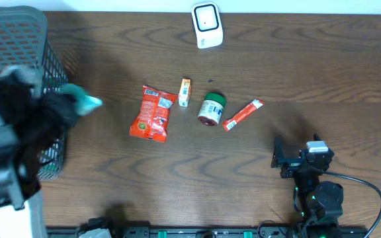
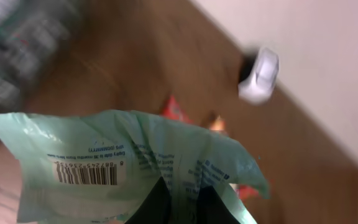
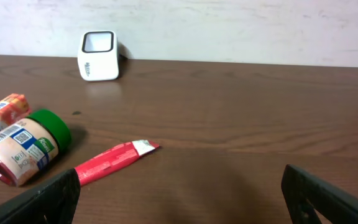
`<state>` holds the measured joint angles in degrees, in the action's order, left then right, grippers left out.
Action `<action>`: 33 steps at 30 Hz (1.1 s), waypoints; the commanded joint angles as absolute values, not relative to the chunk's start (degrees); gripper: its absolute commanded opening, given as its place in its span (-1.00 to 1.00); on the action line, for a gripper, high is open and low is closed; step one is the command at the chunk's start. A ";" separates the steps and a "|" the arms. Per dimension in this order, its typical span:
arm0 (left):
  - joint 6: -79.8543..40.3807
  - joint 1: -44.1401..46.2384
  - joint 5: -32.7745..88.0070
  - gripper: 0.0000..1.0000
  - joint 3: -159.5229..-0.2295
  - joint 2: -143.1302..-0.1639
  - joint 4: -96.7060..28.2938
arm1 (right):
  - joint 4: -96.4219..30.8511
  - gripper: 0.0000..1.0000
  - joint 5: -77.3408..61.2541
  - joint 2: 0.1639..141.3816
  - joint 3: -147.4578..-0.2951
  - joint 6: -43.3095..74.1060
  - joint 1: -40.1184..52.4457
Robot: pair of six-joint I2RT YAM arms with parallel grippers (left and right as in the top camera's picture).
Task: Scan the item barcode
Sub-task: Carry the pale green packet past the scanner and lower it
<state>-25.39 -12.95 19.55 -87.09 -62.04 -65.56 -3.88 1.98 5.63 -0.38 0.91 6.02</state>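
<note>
My left gripper (image 2: pixel 182 208) is shut on a pale green packet (image 2: pixel 129 165), pinching its lower edge between two dark fingers. The packet's printed side with a barcode (image 2: pixel 87 173) faces the wrist camera. From overhead the packet (image 1: pixel 84 100) sticks out of the blurred left arm beside the basket. The white scanner (image 1: pixel 207 25) stands at the table's far edge, also seen as the scanner (image 2: pixel 260 76) in the left wrist view and the scanner (image 3: pixel 98 55) in the right wrist view. My right gripper (image 1: pixel 280 158) rests low at the front right, open, with nothing between its fingers (image 3: pixel 42 199).
A dark mesh basket (image 1: pixel 18 39) stands at the far left. Mid-table lie a red snack bag (image 1: pixel 153 114), a small orange box (image 1: pixel 184 92), a green-lidded jar (image 1: pixel 211 109) on its side and a red stick pack (image 1: pixel 243 114).
</note>
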 commanded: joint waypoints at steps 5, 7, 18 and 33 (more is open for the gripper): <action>-23.77 7.73 14.79 -0.78 -81.67 -67.13 -66.13 | -4.08 0.99 2.48 5.56 -0.32 1.67 5.72; -24.51 13.06 12.12 -0.78 -80.01 -69.38 -65.67 | -4.08 0.99 2.48 5.56 -0.32 1.67 5.72; -24.88 35.59 9.50 -0.76 -75.33 -91.07 -57.45 | -4.08 0.99 2.48 5.56 -0.32 1.67 5.72; -19.22 36.99 7.88 0.57 -75.92 -101.36 -55.02 | -4.08 0.99 2.48 5.56 -0.32 1.67 5.72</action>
<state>-23.40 37.63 8.78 -75.33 -102.00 -55.00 -3.88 1.98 5.61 -0.38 0.91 6.02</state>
